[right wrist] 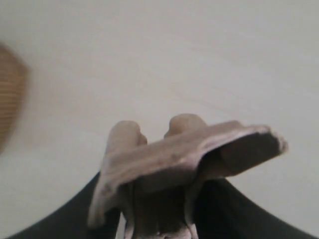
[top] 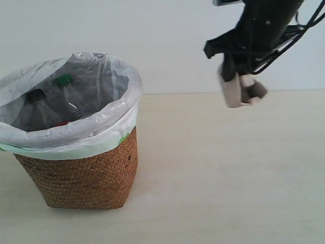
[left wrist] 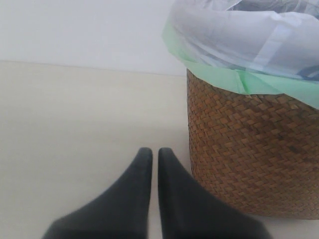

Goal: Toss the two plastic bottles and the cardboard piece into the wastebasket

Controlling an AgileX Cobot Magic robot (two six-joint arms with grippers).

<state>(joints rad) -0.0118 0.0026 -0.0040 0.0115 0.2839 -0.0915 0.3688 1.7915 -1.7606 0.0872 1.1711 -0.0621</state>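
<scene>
Cardboard piece [top: 237, 90] is the only item not in the bin. In the exterior view it hangs high at 1 o'clock, pinched edge-on in the right tool [top: 236, 75], well clear of the tabletop [top: 228, 178]. The wastebasket [top: 81, 178] sits at 8 o'clock, well apart from it. Inside the liner I see the green-capped bottle [top: 67, 91] and the black-capped bottle [top: 38, 107], both leaning neck-up. The left arm is out of this view.

On the left wrist camera, the left tool [left wrist: 150, 162] has its fingers pressed almost together with nothing between them. It is well above the tabletop and just beside the woven wall of the wastebasket [left wrist: 249, 164].

On the right wrist camera, the cardboard piece [right wrist: 184, 154] fills the foreground. The dark fingers pinch it at one end, with the flared rim sticking out to the side. A brown blur at the frame edge is probably the wastebasket [right wrist: 9, 99].

What worries me is this:
- The grip is on one end only, so a quick swing across could twist the tray or shake it loose over bare tabletop.
- Letting go before I am over the opening would drop it outside.
- Coming in low could catch the liner or clip the rim and tip the basket.
- The upright bottle necks could prop the tray on the edge.
</scene>
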